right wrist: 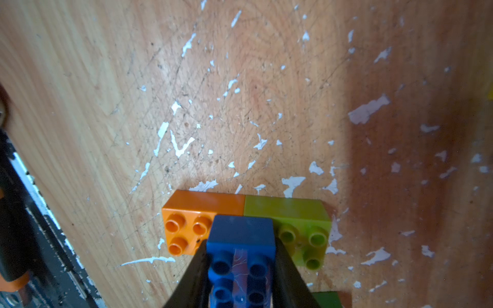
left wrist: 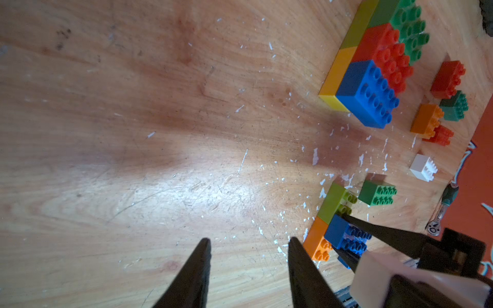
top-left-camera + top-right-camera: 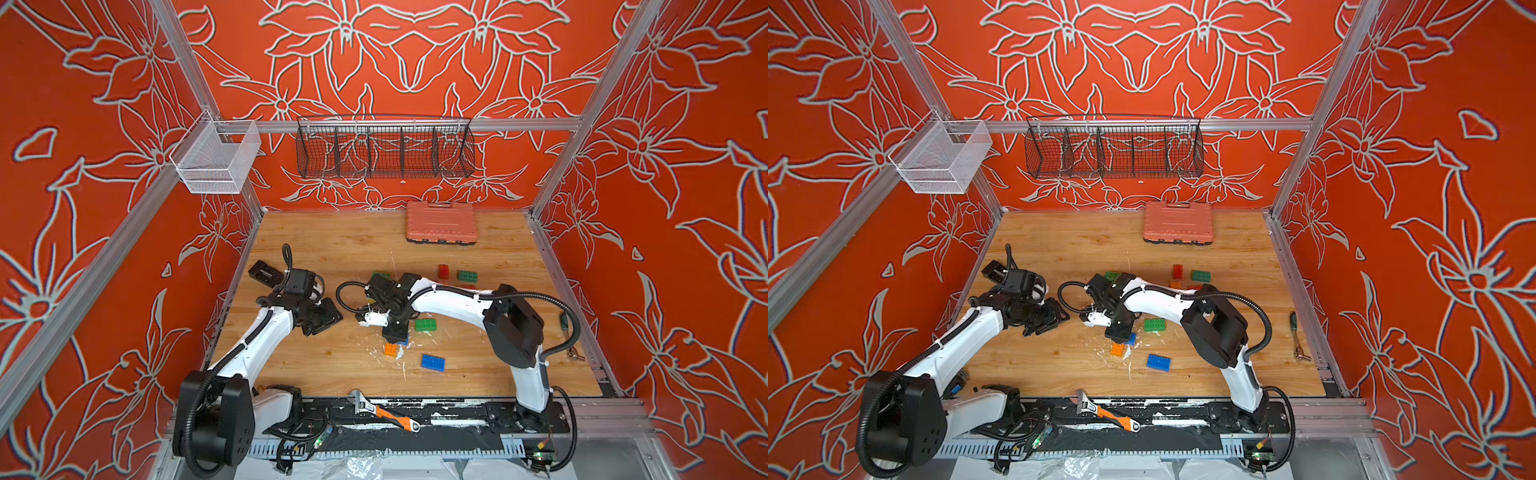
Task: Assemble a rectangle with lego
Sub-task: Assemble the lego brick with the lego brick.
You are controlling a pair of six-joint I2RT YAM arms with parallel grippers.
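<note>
Wooden tabletop (image 3: 332,249) sits within orange floral walls (image 3: 415,62), left end effector (image 2: 248,240) spread, right end effector (image 1: 240,241) pinching blue brick (image 1: 241,229).

blue brick (image 1: 241,240) (studs up), over orange-lime pair (image 1: 244,204)

left gripper (image 2: 248,240) fingers spread above bare surface (image 2: 133,133). right gripper (image 2: 338,231) fingers clamp blue brick (image 2: 352,241), seated across orange brick (image 2: 317,244) and lime brick (image 2: 337,200). green brick (image 2: 377,193) just beside lime. slab (image 2: 384,53) farther off: 3 bricks, blue/red/green, on yellow-lime base.
</note>
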